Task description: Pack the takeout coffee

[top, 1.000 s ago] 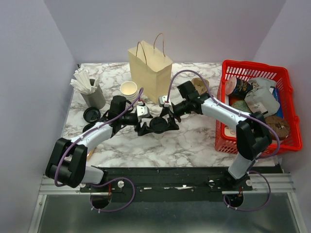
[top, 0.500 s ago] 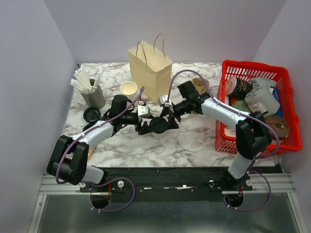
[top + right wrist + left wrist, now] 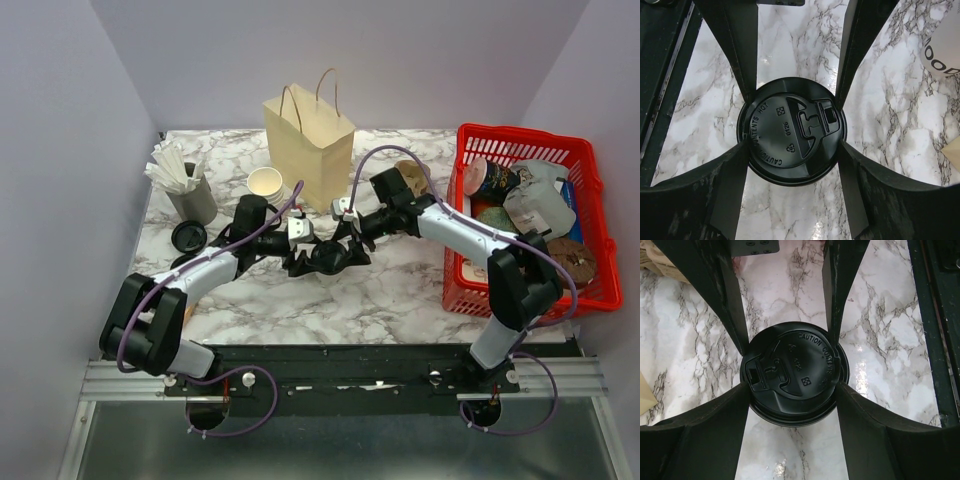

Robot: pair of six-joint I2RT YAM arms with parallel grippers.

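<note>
While the cup of white stirrers point(image 3: 187, 185), the loose black lids point(image 3: 188, 236) and the stack of lidless cups point(image 3: 265, 185) sit at the left of the marble table point(image 3: 400, 290), none of them is in play. Just right of them the left gripper point(image 3: 791, 388) reaches in toward the middle. Its two fingers press against opposite sides of the black lid, so it looks clamped on the takeout coffee point(image 3: 325, 257).

The coffee stands upright on the bare marble near the table's centre, lid seated, in front of the paper bag point(image 3: 310, 145) and apart from it. From the other side the right gripper point(image 3: 792, 147) meets the same lid. Its fingers also touch the rim on both sides, so all four fingers ring the cup. Further right, the red basket point(image 3: 455, 215) holds assorted items that play no part here.

As I judge it, the task is at its opening stage: the cup is capped and gripped, but it rests on the table, outside the bag. Lifting it, carrying it back over the bag's mouth, lowering it in upright and letting go all remain. One arm probably has to release first.
</note>
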